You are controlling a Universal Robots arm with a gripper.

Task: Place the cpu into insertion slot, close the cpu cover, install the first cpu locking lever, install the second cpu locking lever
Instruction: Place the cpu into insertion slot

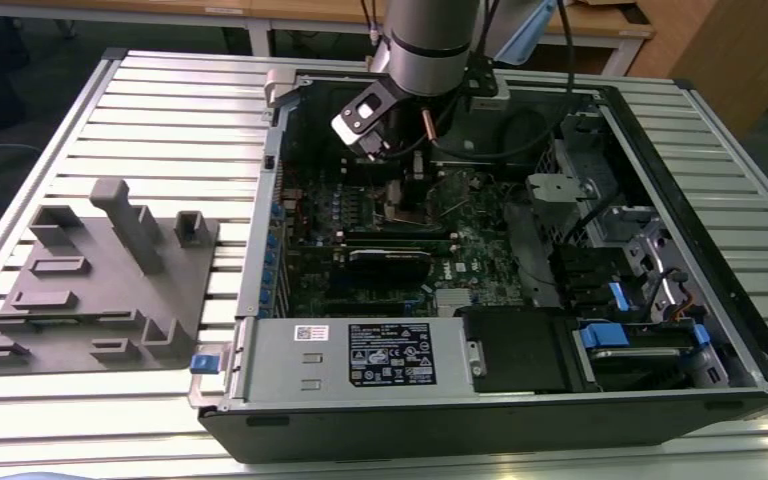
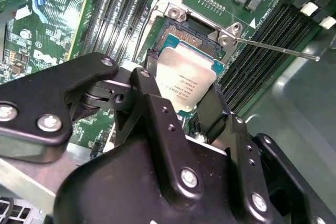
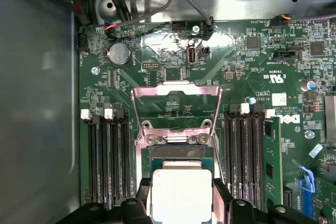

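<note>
The job is at its very first step. The gripper (image 2: 182, 92) has the cpu (image 2: 187, 74) in its grip. The black fingers (image 2: 148, 80) press on the chip from two sides, so the jaws are pulled in tight around it.

In both wrist views the cpu hangs over part of the insertion slot (image 3: 178, 153). The part of the slot next to the cover is bare. I think the chip is not lying flat in the slot yet. I cannot tell if one edge of it touches the slot.

The cpu cover (image 3: 176, 88) is open. It is flipped back away from the slot, and the green board (image 3: 236, 77) shows through its window. A thin metal rod, one locking lever (image 2: 273, 48), sticks out loose beside the slot and is not hooked down. I cannot make out the other lever.

In the exterior view the arm reaches down into the open computer case (image 1: 491, 435). The arm is at the upper middle of the frame, and the gripper is low over the board.

So none of the four steps is done. The chip is not in, the cover is not shut, and the levers are not locked.
</note>
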